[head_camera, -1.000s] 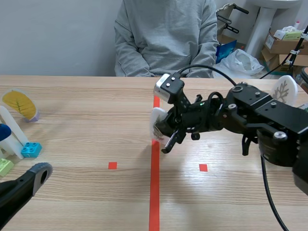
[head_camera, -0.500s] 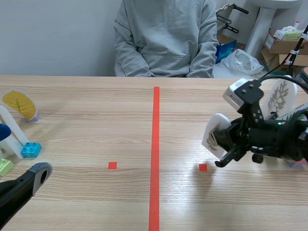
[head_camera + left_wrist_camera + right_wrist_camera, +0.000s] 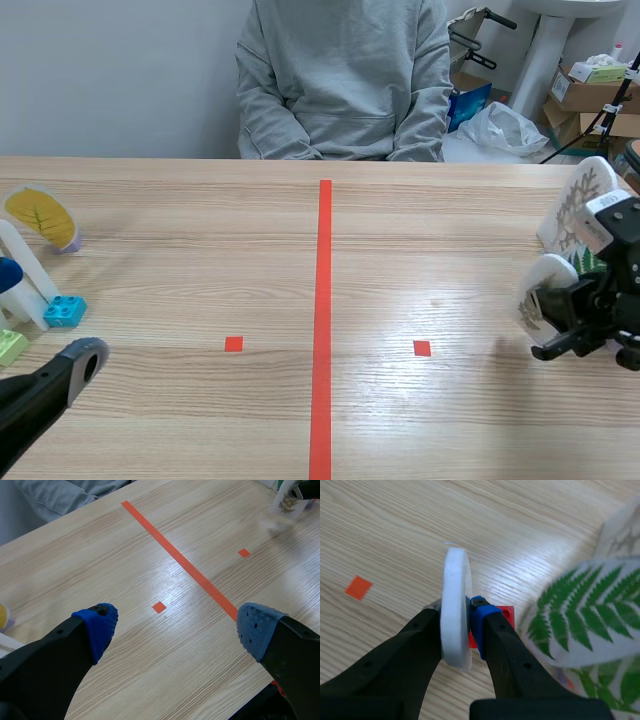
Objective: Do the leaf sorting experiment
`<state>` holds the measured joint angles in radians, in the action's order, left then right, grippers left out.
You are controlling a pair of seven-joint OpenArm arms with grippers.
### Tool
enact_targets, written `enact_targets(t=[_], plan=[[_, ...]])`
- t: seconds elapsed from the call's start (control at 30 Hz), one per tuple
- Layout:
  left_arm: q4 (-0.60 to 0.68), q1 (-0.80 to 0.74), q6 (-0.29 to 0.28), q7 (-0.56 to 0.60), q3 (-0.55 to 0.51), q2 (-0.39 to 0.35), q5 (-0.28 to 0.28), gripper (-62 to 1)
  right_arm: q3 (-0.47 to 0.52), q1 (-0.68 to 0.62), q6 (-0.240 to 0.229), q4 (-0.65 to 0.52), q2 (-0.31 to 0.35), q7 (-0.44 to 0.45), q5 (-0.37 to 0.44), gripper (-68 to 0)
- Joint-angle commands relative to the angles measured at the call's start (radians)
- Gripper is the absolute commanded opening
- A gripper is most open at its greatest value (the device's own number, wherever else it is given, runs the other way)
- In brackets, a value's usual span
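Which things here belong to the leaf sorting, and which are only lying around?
For the job: white leaf disc in the right gripper; fern card; yellow leaf card; blue brick.
Lying about: plastic bag; cardboard boxes.

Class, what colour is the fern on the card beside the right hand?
The fern is green; clearest in right wrist view.
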<state>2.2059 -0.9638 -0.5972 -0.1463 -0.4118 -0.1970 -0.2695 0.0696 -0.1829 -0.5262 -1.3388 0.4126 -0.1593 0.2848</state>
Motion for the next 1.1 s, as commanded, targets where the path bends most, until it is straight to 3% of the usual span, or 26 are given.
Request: enact_targets(t=[0.0, 0.47, 0.7, 0.9, 1.07], plan=[[0.005, 0.003, 0.003, 0.014, 0.008, 0.003, -0.011, -9.7, 0.013, 0.017, 0.004, 0.019, 0.012, 0.028, 0.006, -65.6], [0.005, 0.003, 0.003, 0.014, 0.008, 0.003, -0.011, -9.7, 0.168, 0.014, 0.004, 0.136, 0.018, 0.059, -0.036, -65.6], [0.005, 0.003, 0.003, 0.014, 0.008, 0.002, -0.011, -9.7, 0.181, 0.011, 0.01, 0.182, 0.034, 0.08, -0.039, -64.5], [0.005, 0.003, 0.003, 0.014, 0.008, 0.002, -0.011, -9.7, 0.181, 0.008, 0.01, 0.182, 0.034, 0.08, -0.04, -52.8], [0.005, 0.003, 0.003, 0.014, 0.008, 0.003, -0.011, -9.7, 0.181, -0.008, 0.011, 0.182, 0.033, 0.093, -0.039, -32.9]])
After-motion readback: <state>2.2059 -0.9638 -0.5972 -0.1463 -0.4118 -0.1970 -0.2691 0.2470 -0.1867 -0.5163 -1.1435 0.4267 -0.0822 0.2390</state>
